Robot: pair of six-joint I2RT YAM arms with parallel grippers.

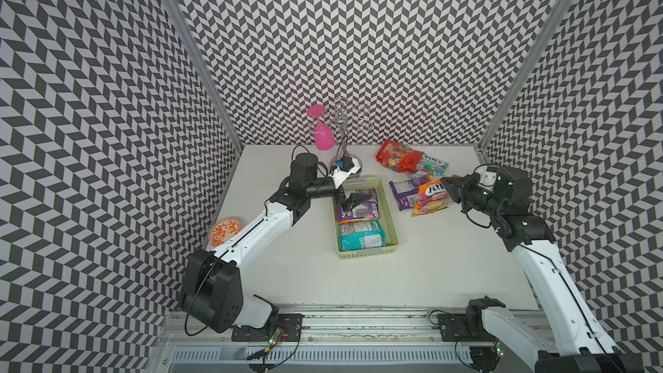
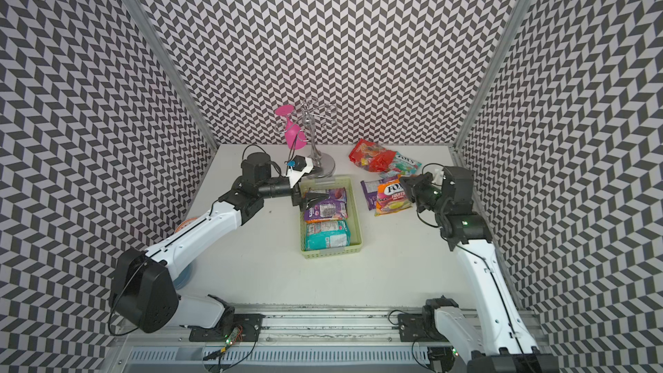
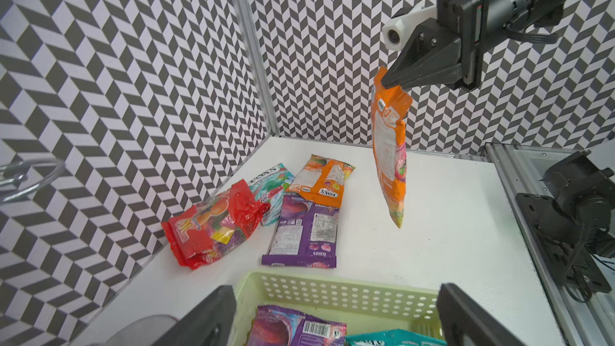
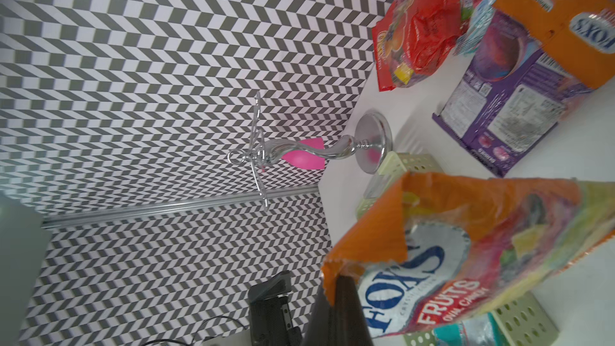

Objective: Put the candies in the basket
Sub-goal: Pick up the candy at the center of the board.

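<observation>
Right gripper (image 3: 388,82) pinches glossy orange "FOX'S FRUITS" candy bag (image 3: 389,161) by one corner, long axis hanging vertical; left gripper (image 1: 351,202) spread.

Pale-green basket (image 1: 389,209) holds purple bag (image 1: 362,211), teal bag (image 1: 360,240); orange bag (image 3: 389,154) hangs midair; four-bag pile (image 3: 304,228) lies beside basket.

2 overhead views, 2 close wrist views

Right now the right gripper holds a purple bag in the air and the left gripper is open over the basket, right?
Not quite: the bag in the right gripper is orange, not purple. The left wrist view shows it hanging from the shut jaws. The left gripper is open over the basket, as you said.
</observation>
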